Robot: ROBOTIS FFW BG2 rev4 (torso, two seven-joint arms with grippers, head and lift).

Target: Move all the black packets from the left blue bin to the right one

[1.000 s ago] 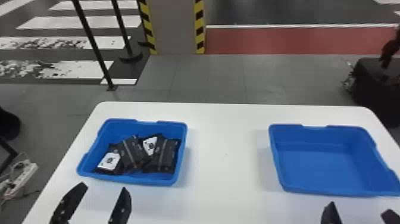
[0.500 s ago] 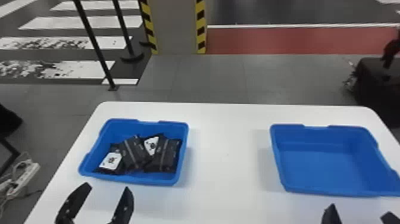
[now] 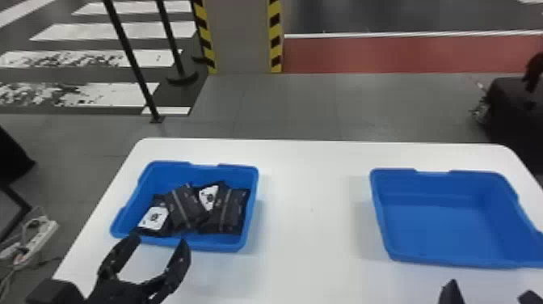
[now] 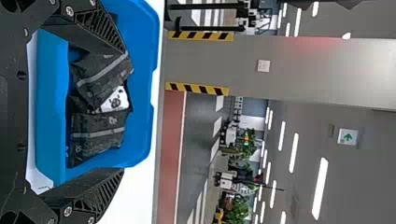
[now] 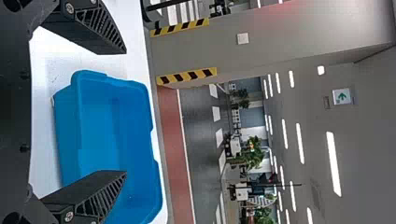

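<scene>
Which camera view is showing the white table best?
The head view: it shows the white table with its whole far edge and both far corners. The wrist views show strips of it, around the left blue bin and right blue bin.

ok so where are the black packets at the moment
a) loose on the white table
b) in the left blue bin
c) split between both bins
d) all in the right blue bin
b: the black packets lie overlapping inside the left blue bin, while the right blue bin holds none.
</scene>
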